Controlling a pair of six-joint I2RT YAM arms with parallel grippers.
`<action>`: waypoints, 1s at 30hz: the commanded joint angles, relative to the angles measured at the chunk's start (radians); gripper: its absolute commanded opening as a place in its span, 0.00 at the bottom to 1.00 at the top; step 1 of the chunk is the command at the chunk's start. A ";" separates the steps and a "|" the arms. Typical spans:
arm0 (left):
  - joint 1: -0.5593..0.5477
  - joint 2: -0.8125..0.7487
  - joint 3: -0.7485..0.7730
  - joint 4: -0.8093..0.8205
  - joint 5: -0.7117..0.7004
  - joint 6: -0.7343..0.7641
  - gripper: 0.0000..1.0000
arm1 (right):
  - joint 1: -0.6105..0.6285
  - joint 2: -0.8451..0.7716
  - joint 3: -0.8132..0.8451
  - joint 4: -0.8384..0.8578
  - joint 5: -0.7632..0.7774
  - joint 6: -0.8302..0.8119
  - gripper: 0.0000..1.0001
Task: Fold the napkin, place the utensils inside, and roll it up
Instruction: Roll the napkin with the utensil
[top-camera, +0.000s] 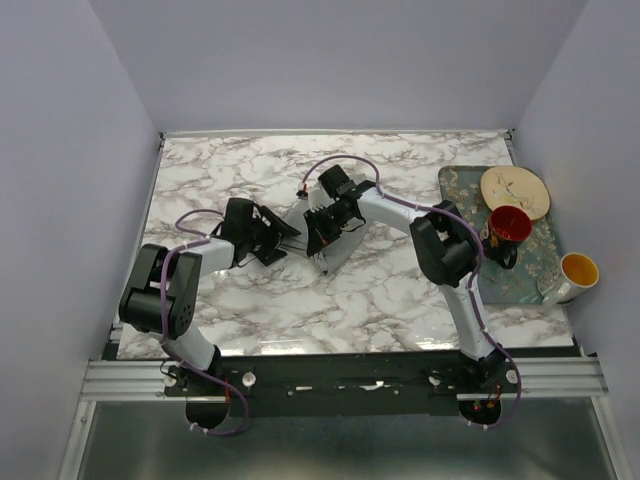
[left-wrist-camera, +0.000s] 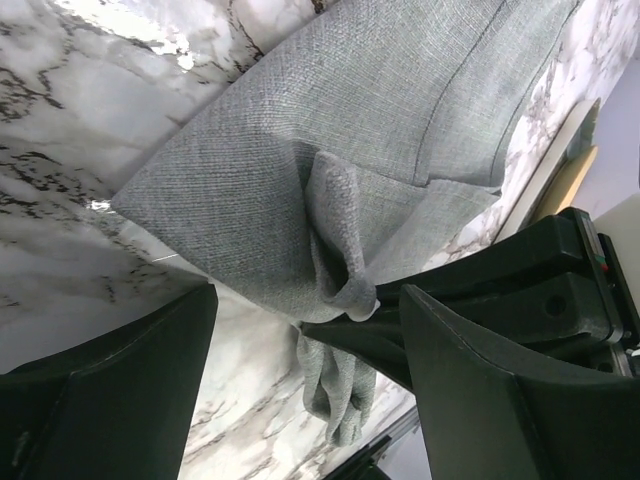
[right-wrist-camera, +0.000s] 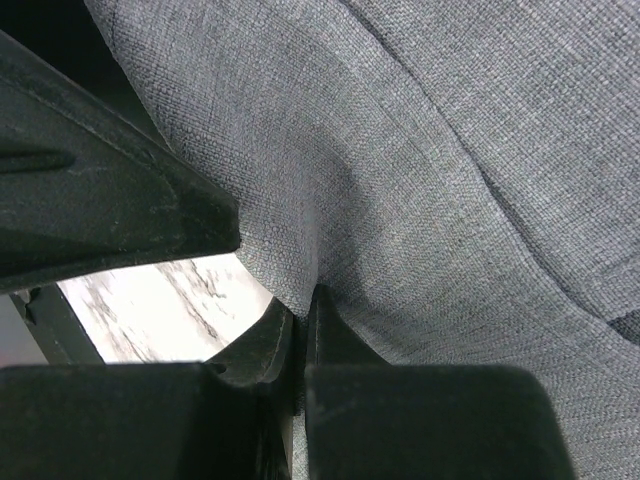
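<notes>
The grey-green napkin (top-camera: 322, 252) lies folded on the marble table (top-camera: 400, 290) between both grippers, mostly covered by them. In the left wrist view the napkin (left-wrist-camera: 350, 130) spreads flat, with a pinched-up ridge of cloth in its middle. My right gripper (top-camera: 322, 238) is shut on that ridge. The right wrist view shows its jaws pressed together on the napkin (right-wrist-camera: 450, 180) at the fold (right-wrist-camera: 300, 305). My left gripper (top-camera: 287, 238) stands open just left of it, with its fingers (left-wrist-camera: 120, 400) wide on either side of the napkin's near edge. The utensils are out of view.
A floral-patterned grey tray (top-camera: 462, 182) sits at the right edge of the table. It carries a cream plate (top-camera: 514, 190) and a red mug (top-camera: 508, 225). A white cup with a yellow inside (top-camera: 578, 272) stands at the tray's near right corner.
</notes>
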 joint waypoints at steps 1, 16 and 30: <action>-0.019 0.060 0.027 -0.029 -0.049 -0.028 0.84 | 0.005 -0.034 -0.012 -0.008 0.026 0.002 0.01; -0.025 0.106 0.012 -0.009 -0.136 -0.043 0.47 | 0.008 -0.046 -0.017 -0.013 0.054 -0.020 0.01; -0.031 0.135 0.055 -0.063 -0.182 0.035 0.10 | 0.063 -0.067 -0.009 -0.043 0.201 -0.103 0.03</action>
